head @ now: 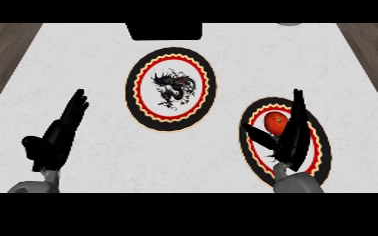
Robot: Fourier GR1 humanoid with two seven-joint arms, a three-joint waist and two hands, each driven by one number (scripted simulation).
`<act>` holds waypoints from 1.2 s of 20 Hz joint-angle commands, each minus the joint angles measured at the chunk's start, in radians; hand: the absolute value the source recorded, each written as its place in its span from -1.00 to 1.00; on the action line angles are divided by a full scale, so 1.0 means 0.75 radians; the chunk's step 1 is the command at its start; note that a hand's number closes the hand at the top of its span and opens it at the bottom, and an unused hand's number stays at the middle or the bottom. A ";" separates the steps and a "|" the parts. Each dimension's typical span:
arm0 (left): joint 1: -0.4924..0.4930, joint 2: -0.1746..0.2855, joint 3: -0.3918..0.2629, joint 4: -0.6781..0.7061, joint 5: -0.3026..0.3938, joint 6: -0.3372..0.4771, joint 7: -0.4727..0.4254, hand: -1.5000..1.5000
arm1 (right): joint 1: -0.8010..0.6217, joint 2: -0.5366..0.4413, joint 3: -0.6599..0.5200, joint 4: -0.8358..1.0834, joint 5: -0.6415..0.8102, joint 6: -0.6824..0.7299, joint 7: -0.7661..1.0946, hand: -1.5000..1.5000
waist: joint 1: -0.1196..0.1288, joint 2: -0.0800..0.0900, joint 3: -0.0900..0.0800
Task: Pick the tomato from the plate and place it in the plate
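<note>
The light is bright and even, spread flat over the white counter (96, 60), which keeps the same pale tone from side to side with only faint grey mottling. The left hand (55, 135) and right hand (291, 135) stay almost uniformly black, their surfaces hard to read. The tomato (275, 122) stands out vivid red. The middle plate (135, 90) and right plate (255, 162) look stretched, taller than wide, and the counter's sides splay toward the near edge.

A white counter (81, 55) bears the middle plate (134, 92) and the right-hand plate (323, 146).
</note>
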 commanded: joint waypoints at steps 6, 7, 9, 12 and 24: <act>0.022 -0.029 -0.013 0.005 -0.028 0.009 -0.028 0.00 | -0.003 -0.081 0.056 -0.261 0.270 0.628 0.710 -1.00 | 0.009 0.000 0.002; 0.001 -0.011 0.015 0.001 0.005 -0.019 -0.002 0.00 | -0.020 -0.081 0.066 -0.329 0.293 0.699 0.787 -1.00 | 0.011 0.001 0.003; 0.000 -0.026 0.011 0.054 -0.019 -0.022 -0.037 0.00 | -0.008 -0.047 0.066 -0.424 0.301 0.773 0.898 -1.00 | 0.014 0.006 0.005; -0.019 -0.030 0.020 0.043 -0.032 -0.013 -0.016 0.00 | 0.008 -0.056 0.073 -0.491 0.319 0.925 1.005 -1.00 | 0.016 0.007 0.006; -0.081 -0.054 0.067 0.067 -0.061 -0.062 0.013 0.00 | 0.090 0.004 0.014 -0.494 0.308 1.098 1.020 -1.00 | 0.020 0.009 0.007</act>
